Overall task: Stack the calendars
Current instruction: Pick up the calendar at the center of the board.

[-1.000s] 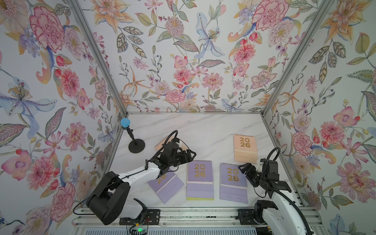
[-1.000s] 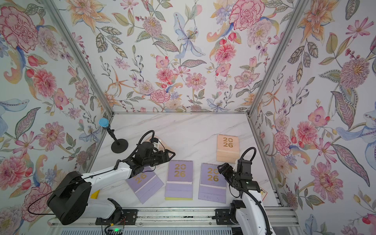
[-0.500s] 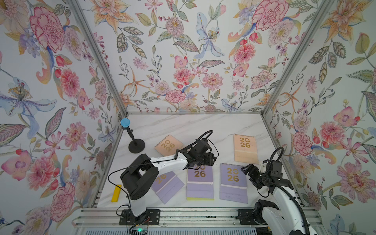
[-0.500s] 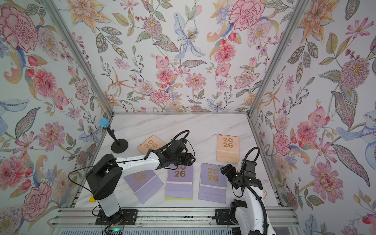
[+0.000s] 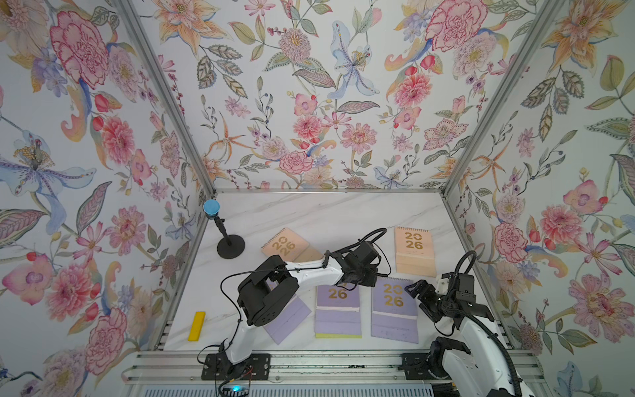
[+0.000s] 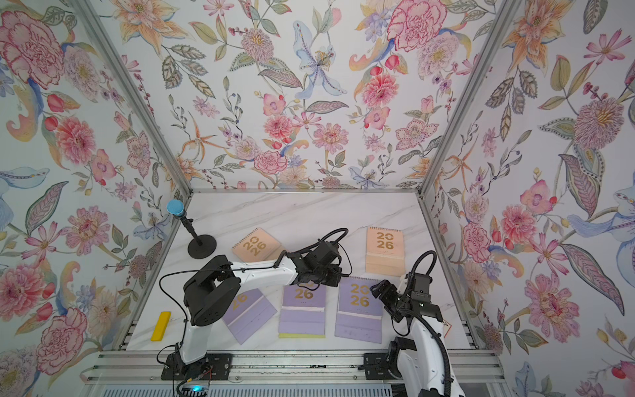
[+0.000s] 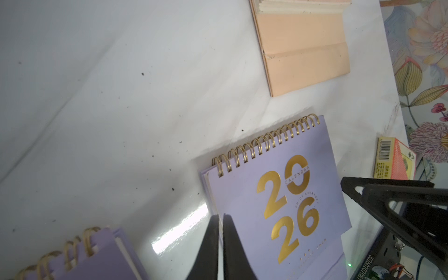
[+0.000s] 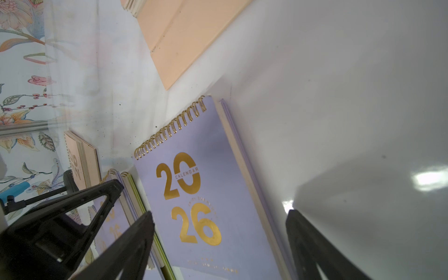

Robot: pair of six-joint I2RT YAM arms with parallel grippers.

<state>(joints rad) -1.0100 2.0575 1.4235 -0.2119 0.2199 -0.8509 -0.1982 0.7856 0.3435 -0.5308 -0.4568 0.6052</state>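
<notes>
Both top views stare down from high over the desk [image 5: 326,213]; wrist cameras, close behind left gripper [image 7: 220,215] and right gripper [image 8: 219,212], share one lilac calendar [image 7: 278,194].

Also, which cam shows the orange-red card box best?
Left wrist: the card box shows nearly whole, barcode and orange-red face sharp. In the top views the right arm covers it, bar a sliver. Right wrist doesn't show it.

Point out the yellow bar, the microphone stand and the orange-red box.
yellow bar [image 5: 196,326]: in a top view, its middle.
microphone stand [image 5: 231,246]: in a top view, round base.
orange-red box [image 7: 397,164]: left wrist view, orange face.
</notes>
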